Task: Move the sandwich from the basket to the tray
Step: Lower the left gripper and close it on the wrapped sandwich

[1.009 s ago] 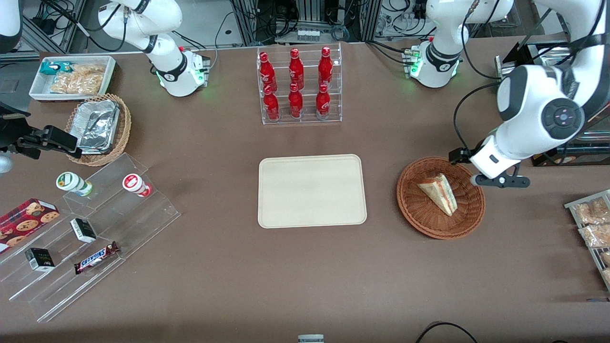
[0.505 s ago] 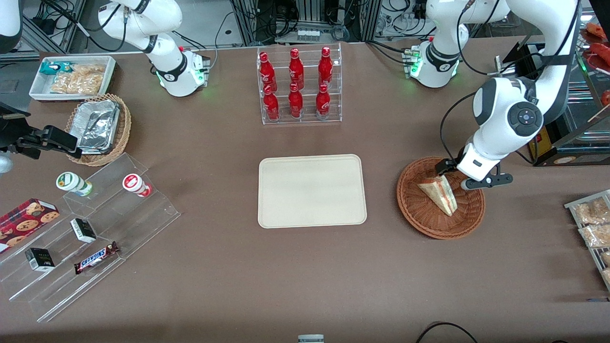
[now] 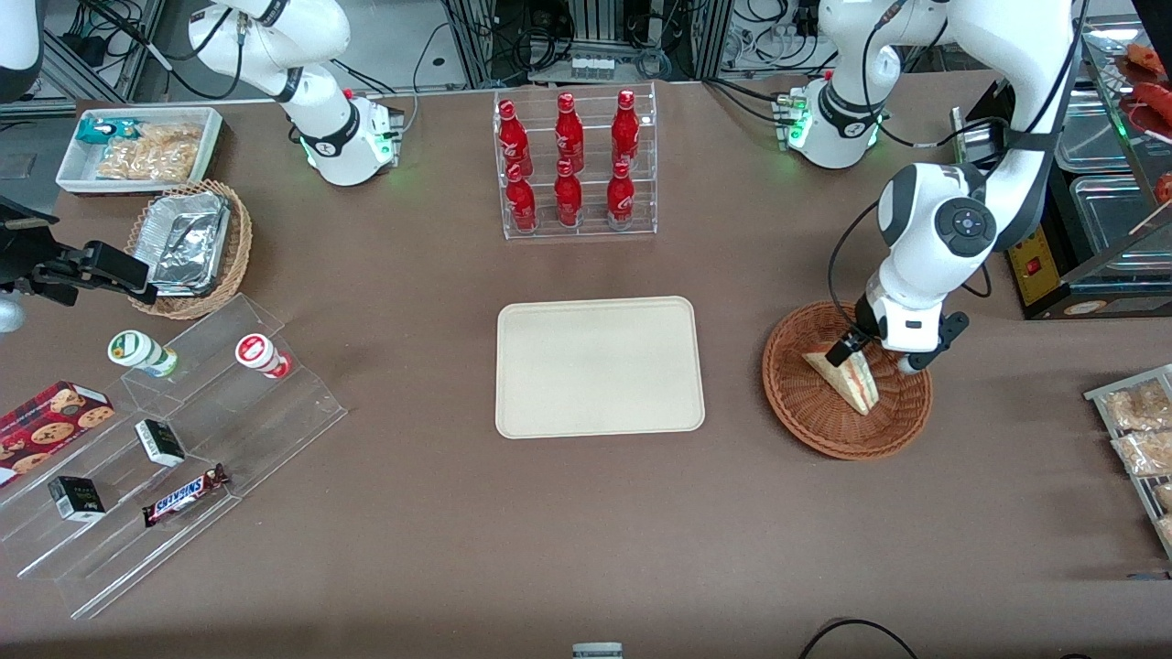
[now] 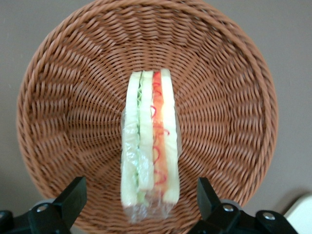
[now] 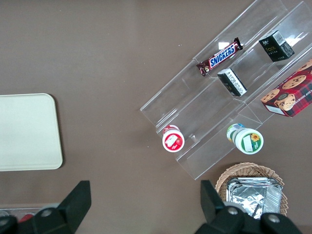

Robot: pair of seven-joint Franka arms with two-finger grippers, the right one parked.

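The sandwich point(image 3: 847, 373) point(image 4: 150, 141), a wrapped wedge of white bread with red and green filling, lies in the reddish-brown wicker basket point(image 3: 806, 416) point(image 4: 63, 107) toward the working arm's end of the table. My left gripper point(image 3: 870, 355) point(image 4: 141, 197) hangs open just above the basket, its two black fingertips point(image 4: 73, 197) straddling the wider end of the sandwich without touching it. The beige tray point(image 3: 600, 366) lies flat at the table's middle with nothing on it.
A clear rack of red bottles point(image 3: 572, 165) stands farther from the front camera than the tray. Toward the parked arm's end are a tan basket with foil containers point(image 3: 188, 243), a white bin of snacks point(image 3: 137, 146) and stepped clear shelves with snacks point(image 3: 174, 439).
The left arm swung in over the basket and came down. Its gripper turned and now brackets the sandwich. The sandwich has not moved.
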